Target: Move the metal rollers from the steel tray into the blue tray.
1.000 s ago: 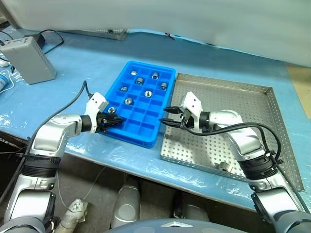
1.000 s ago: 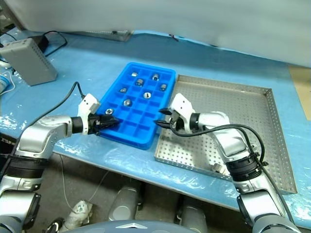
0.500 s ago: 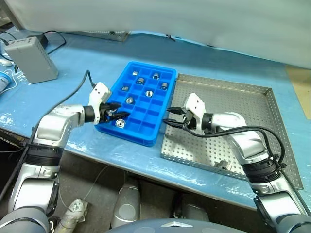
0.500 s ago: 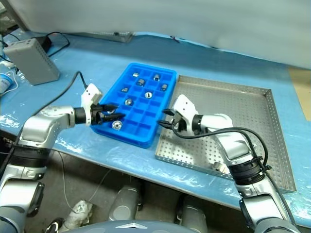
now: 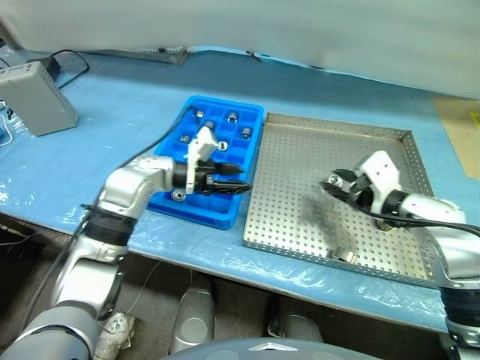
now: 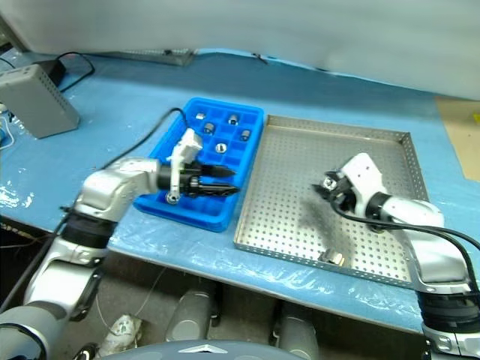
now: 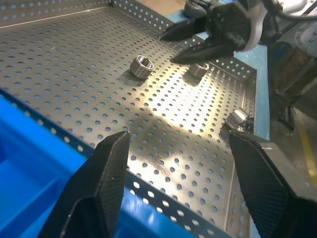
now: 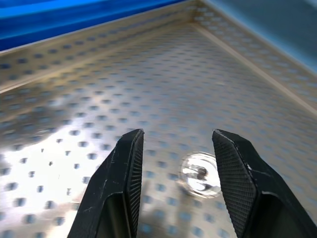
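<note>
1 blue tray (image 5: 225,98), 1 steel tray (image 5: 300,165), 1 grey box (image 5: 34,96). Metal rollers (image 7: 141,65): 3 in the steel tray, 7 visible in the blue tray.

Three metal rollers (image 7: 141,66) lie on the steel tray (image 7: 74,54) beyond the open, empty left gripper (image 7: 183,193).

From the head we look down over the steel tray (image 5: 390,247); the right wrist camera sits close above its floor, the left looks across at it from over the blue tray.
</note>
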`<move>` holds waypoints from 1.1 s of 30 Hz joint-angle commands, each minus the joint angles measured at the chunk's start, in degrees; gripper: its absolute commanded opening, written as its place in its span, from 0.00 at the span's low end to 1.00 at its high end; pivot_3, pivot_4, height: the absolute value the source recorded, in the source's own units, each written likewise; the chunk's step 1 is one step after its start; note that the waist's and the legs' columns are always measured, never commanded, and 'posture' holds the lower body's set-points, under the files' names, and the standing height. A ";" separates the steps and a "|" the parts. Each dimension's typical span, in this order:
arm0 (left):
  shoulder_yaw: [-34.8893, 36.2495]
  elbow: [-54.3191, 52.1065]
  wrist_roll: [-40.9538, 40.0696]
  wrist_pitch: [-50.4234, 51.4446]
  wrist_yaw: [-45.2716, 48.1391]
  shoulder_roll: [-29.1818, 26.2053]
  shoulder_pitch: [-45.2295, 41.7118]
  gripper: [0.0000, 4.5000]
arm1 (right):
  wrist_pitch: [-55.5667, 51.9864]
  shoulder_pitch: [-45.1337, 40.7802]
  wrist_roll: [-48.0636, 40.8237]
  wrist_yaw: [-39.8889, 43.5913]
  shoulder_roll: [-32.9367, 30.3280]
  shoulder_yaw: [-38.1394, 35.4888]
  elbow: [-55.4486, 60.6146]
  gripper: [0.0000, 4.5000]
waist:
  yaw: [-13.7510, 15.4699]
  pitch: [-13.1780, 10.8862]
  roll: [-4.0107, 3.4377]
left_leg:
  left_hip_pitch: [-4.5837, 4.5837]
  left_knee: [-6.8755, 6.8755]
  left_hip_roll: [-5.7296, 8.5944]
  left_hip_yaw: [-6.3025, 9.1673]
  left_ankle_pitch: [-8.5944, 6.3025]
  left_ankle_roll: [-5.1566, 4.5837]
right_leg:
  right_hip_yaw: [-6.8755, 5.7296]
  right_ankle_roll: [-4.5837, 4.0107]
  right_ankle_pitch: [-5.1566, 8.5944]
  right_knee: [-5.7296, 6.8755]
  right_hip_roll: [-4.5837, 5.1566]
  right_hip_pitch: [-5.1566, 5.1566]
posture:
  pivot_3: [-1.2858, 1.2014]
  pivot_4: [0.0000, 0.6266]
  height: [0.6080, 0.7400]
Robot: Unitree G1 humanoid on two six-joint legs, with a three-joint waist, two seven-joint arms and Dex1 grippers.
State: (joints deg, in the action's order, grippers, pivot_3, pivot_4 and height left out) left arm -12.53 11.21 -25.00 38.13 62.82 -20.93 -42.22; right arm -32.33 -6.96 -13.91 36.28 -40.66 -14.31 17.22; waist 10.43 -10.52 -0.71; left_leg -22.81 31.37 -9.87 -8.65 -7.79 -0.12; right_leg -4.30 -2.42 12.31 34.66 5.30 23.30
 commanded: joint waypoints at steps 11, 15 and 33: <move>0.72 4.72 0.49 -2.31 4.10 1.63 -3.21 0.74 | 4.90 -5.03 4.37 -8.91 8.50 6.42 -2.87 0.50 | -4.82 0.02 -0.02 | 0.02 -0.02 0.02 -0.01 -0.02 -0.05 | -0.03 -0.33 -0.14 -0.04 -0.08 0.00 | 0.51 0.24 1.00; 0.83 4.28 0.87 -2.43 3.52 1.73 -2.70 0.74 | 8.77 -7.29 6.94 -10.23 10.21 8.88 -9.37 0.54 | -4.86 0.02 -0.02 | -0.01 -0.02 0.01 -0.01 -0.02 -0.05 | -0.09 -0.39 -0.18 -0.04 -0.05 -0.03 | 0.51 0.24 1.00; 2.05 -1.52 -0.14 1.26 0.00 1.26 -0.18 0.75 | 14.33 -13.92 10.97 -13.38 16.30 13.75 -25.69 1.00 | -4.80 0.02 -0.02 | -0.14 0.07 -0.02 -0.01 -0.06 -0.13 | -0.11 -0.49 -0.22 -0.01 -0.03 0.01 | 0.54 0.24 1.00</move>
State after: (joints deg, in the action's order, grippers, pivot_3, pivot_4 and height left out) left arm -11.47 12.20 -24.49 39.34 63.05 -19.63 -42.24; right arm -19.17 -19.92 -2.62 23.39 -24.63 0.62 -7.87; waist 5.63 -10.51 -0.74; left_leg -22.96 31.44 -9.88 -8.66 -7.84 -0.25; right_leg -4.41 -2.91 12.09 34.65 5.27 23.31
